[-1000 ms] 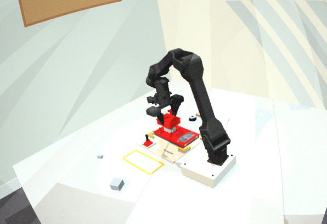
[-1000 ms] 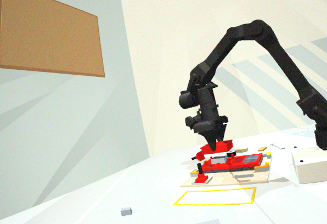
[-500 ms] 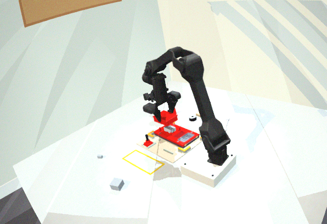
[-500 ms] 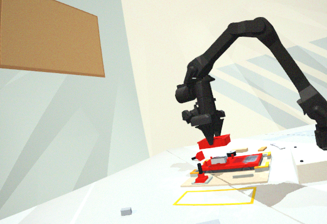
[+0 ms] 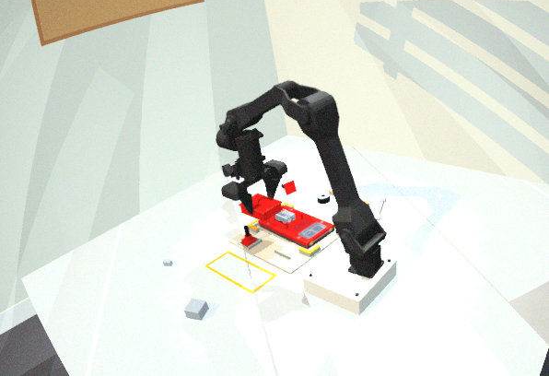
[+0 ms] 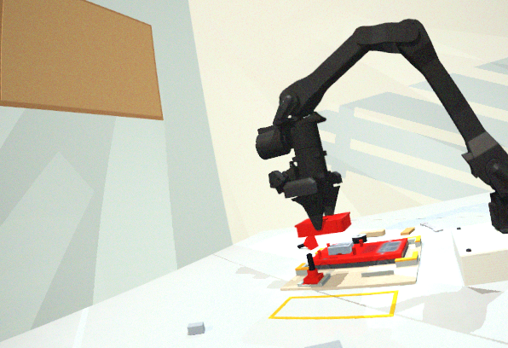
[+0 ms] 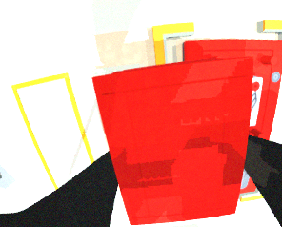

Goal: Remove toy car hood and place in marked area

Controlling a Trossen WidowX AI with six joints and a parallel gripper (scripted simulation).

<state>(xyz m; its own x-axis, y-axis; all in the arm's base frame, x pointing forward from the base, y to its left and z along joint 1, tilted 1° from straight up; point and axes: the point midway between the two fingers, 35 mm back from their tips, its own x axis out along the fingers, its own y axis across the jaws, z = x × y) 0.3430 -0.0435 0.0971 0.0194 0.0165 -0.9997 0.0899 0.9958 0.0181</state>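
My gripper [image 5: 260, 204] [image 6: 323, 219] [image 7: 175, 148] is shut on the red hood [image 5: 264, 208] [image 6: 338, 222] [image 7: 178, 144] and holds it in the air, a little above the front end of the toy car [image 5: 301, 225] [image 6: 375, 248] [image 7: 263, 55]. The hood is clear of the car body and roughly level. The red car rests in yellow corner brackets on a pale board [image 5: 282, 259] [image 6: 383, 280]. The yellow-outlined marked area [image 5: 228, 278] [image 6: 332, 317] [image 7: 38, 80] lies on the table in front of the board, to the side of the hood and below it.
A red lever clamp [image 5: 249, 240] [image 6: 312, 274] stands on the board's near corner. A small red piece [image 5: 289, 187] [image 6: 310, 241] lies behind the car, and a black ring [image 5: 323, 199] lies nearby. Two grey cubes [image 5: 196, 309] [image 5: 168, 262] lie on the table. The arm's base block [image 5: 355, 287] is right of the board.
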